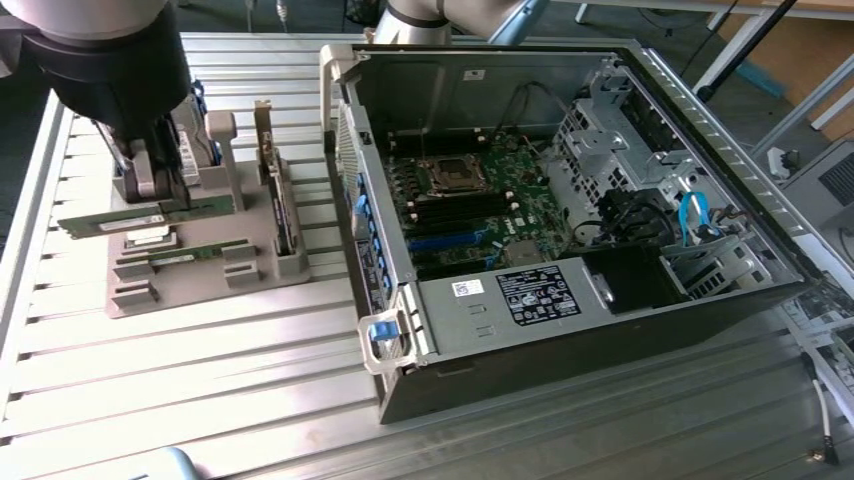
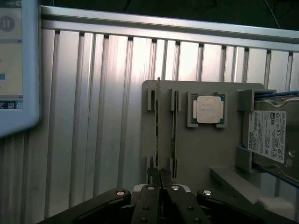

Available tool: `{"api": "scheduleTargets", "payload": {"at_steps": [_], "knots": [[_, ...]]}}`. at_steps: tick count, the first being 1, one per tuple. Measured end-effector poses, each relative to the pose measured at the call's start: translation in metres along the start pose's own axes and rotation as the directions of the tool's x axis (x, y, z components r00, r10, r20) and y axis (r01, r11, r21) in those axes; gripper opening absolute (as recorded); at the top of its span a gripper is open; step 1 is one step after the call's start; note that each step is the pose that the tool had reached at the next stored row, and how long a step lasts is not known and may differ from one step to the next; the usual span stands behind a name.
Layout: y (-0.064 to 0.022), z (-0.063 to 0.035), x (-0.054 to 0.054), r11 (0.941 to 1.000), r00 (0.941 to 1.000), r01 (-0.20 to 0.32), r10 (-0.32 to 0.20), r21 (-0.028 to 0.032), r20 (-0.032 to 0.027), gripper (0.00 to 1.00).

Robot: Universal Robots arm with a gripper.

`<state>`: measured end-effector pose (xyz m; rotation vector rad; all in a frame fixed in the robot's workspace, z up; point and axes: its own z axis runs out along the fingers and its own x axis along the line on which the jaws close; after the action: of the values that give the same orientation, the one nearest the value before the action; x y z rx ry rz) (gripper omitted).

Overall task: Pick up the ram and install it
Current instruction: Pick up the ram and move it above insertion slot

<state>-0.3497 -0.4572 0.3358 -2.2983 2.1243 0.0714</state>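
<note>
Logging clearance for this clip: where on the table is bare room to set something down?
Bare slats run from the grey holder to the bottom edge, on the exterior view's left of the case. Crowded: the holder, where the gripper is shut on the ram, and the strip between holder and case.

Arm (image 1: 110, 60) upright, hand (image 2: 158, 174) pointing straight down, its two fingers (image 2: 152, 178) pinched nearly together.

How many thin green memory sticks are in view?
2. One thin green memory stick is gripped in the claw, at the grey plastic holder; the second stick stands in the neighbouring slot. The arm may hide more.
</note>
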Motion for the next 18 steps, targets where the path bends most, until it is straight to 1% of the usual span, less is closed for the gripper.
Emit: {"api": "scheduleTargets", "payload": {"at_steps": [9, 18], "knots": [[0.0004, -0.0265, -0.001, 1.0000, 1.0000, 0.000, 0.000, 0.0001, 0.0000, 0.12], [0.0008, -0.0497, -0.002, 1.0000, 1.0000, 0.000, 0.000, 0.0001, 0.0000, 0.12]]}}
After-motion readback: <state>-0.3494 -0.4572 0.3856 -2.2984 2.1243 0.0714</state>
